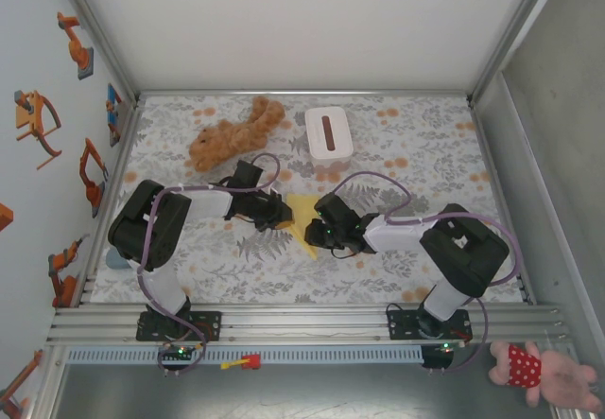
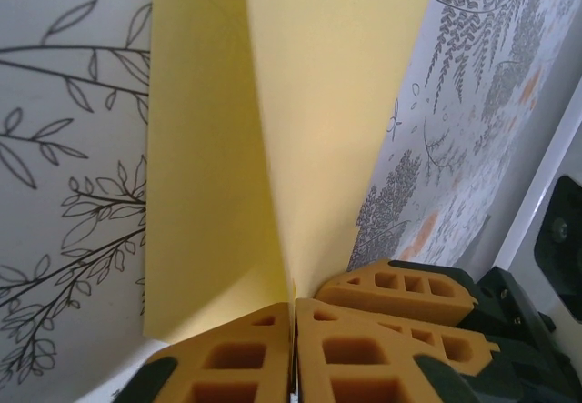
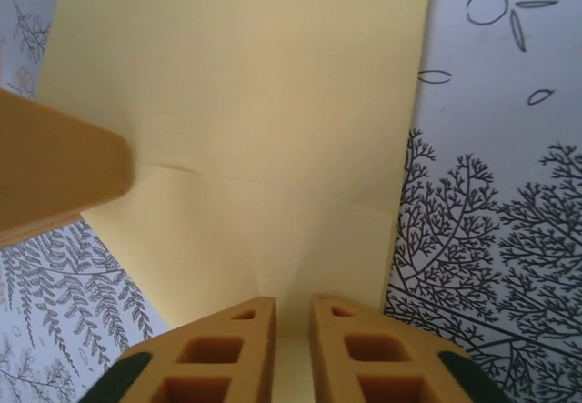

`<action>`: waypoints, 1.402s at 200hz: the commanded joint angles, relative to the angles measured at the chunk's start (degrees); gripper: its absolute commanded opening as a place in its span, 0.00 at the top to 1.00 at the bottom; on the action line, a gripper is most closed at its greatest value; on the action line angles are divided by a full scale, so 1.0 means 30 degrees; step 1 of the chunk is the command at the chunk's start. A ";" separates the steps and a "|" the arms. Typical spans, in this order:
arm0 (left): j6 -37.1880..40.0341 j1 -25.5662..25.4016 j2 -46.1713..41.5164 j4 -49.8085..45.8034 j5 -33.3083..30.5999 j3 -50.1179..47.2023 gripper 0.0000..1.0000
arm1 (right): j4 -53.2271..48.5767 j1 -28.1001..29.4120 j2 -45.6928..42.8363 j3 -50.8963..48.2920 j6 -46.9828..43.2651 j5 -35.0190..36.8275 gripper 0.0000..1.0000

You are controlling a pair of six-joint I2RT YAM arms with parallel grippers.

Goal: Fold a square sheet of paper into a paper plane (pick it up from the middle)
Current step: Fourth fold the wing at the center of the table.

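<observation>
The pale-yellow sheet of paper (image 1: pixel 302 213) lies mid-table, folded into a pointed wedge whose tip faces the near edge. My left gripper (image 1: pixel 281 215) is at its left side, and in the left wrist view its jaws (image 2: pixel 293 305) are shut on the raised centre crease of the paper (image 2: pixel 318 103). My right gripper (image 1: pixel 319 232) is at the paper's right side. In the right wrist view it (image 3: pixel 293 305) stands slightly open, with the creased paper (image 3: pixel 255 121) reaching into the narrow gap. One left finger (image 3: pixel 55 171) presses the paper's left side there.
A brown plush toy (image 1: pixel 236 133) and a white box with a brown slot (image 1: pixel 328 132) sit at the back of the patterned table. A pink plush (image 1: pixel 544 372) lies off the table at the near right. Side walls enclose the workspace.
</observation>
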 commanded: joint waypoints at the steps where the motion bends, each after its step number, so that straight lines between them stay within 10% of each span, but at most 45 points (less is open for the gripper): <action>1: 0.0411 0.0139 -0.0125 -0.0474 0.0401 0.0391 0.95 | -0.0905 -0.0181 -0.0654 -0.0051 -0.1039 0.0879 0.78; 68: -0.2097 0.0167 -0.2031 -0.1385 -0.2711 0.0009 0.98 | -0.3954 -0.0027 -0.3120 0.1348 -0.5449 0.4763 0.48; 136: -0.4678 0.0182 -0.3140 -0.3330 -0.6136 0.0024 0.97 | -0.2563 0.2417 -0.1804 0.2657 -0.9974 0.6439 0.56; 280: -0.6471 0.0052 -0.3768 -0.3741 -0.5518 0.0303 0.96 | -0.0272 0.3715 0.2413 0.3728 -1.1359 0.7270 0.63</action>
